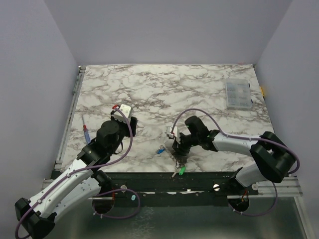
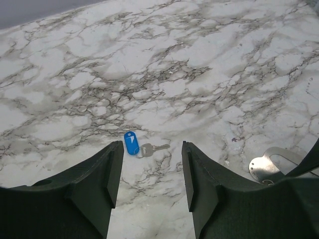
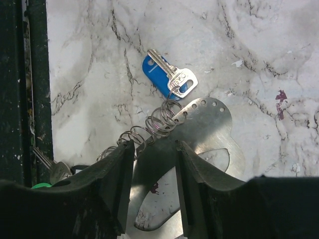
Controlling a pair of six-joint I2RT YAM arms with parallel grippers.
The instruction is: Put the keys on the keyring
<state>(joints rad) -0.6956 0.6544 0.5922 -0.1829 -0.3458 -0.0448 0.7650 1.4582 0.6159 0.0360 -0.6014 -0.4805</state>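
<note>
The keyring (image 3: pixel 209 124) is a flat silvery loop with a row of holes, lying on the marble with small wire rings (image 3: pixel 164 117) at its holed end. My right gripper (image 3: pixel 153 149) hangs over it, jaws open and straddling one band of the loop. A blue-headed key (image 3: pixel 159 74) lies just past the rings. A green-headed key (image 1: pixel 182 171) rests at the table's near edge. My left gripper (image 2: pixel 152 149) is open with nothing in it, facing the blue-headed key (image 2: pixel 131 143), with the keyring (image 2: pixel 264 167) off to its right.
A thin screwdriver (image 1: pixel 85 130) lies near the table's left edge. A clear compartment box (image 1: pixel 238 93) stands at the back right. The black rail (image 3: pixel 35 99) of the near edge runs close beside the right gripper (image 1: pixel 179 155).
</note>
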